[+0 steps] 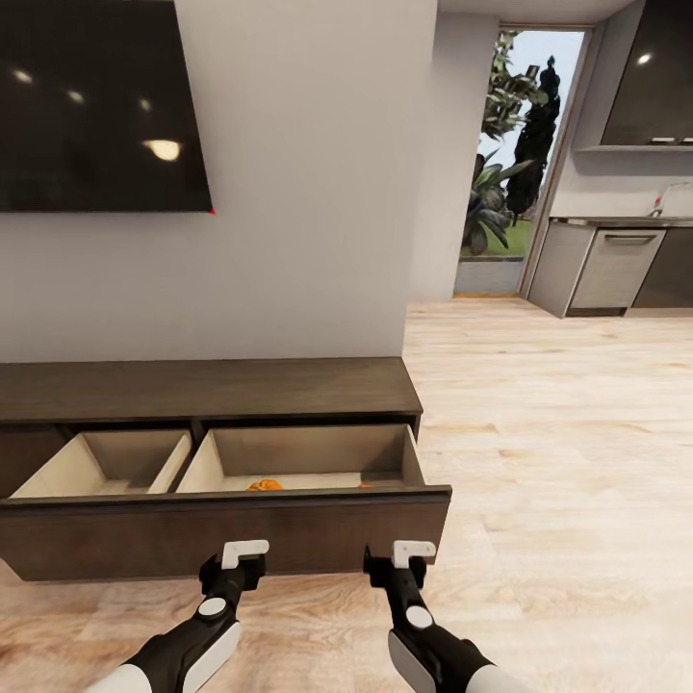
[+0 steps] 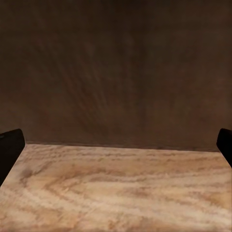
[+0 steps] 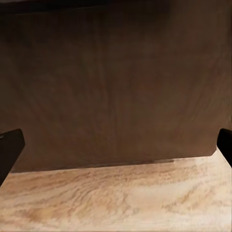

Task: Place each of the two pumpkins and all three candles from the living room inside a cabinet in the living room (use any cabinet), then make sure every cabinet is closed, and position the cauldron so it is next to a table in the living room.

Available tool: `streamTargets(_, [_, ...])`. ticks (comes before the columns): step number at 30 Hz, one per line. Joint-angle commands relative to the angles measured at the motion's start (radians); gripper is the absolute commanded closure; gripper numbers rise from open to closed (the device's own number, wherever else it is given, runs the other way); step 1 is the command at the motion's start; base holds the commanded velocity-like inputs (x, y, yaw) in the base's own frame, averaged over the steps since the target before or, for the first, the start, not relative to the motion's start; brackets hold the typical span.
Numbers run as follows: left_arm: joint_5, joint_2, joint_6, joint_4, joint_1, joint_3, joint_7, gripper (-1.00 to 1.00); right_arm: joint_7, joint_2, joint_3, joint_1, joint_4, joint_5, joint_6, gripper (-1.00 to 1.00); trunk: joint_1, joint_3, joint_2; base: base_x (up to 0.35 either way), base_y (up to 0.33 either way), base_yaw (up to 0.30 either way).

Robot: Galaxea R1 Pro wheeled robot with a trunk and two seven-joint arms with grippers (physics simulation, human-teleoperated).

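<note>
the cabinet (image 1: 207,390) stands against the wall under a dark screen (image 1: 101,101), and its wide drawer (image 1: 221,529) is pulled out toward the robot. a pumpkin (image 1: 265,485) lies inside it, in the right compartment near the front, mostly hidden by the drawer front; a small orange speck further right could be something else, too little shows to tell. the left compartment looks bare as far as it shows. both arms reach low at the drawer front: the left tool (image 1: 244,555) and right tool (image 1: 414,552) sit just before it, each spread wide and holding nothing, as both wrist views show. by my reading at least one pumpkin is stowed; the second pumpkin, the candles and the cauldron are unaccounted for, and the drawer must yet be shut, probably by pushing with both tools
</note>
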Motion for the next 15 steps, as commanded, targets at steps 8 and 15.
streamTargets(8, [0.011,0.001,-0.005,-0.001,-0.001,-0.01,0.006,-1.0,-0.005,0.0,0.012,-0.001,0.007,-0.004,-0.032,-1.0,0.0,-0.001,0.0,0.004,0.0,0.0])
streamTargets(15, [0.008,0.0,-0.004,0.0,-0.001,-0.01,0.005,-1.0,-0.005,0.0,0.011,-0.001,0.008,-0.007,-0.035,-1.0,0.0,-0.001,0.0,0.158,0.0,0.0])
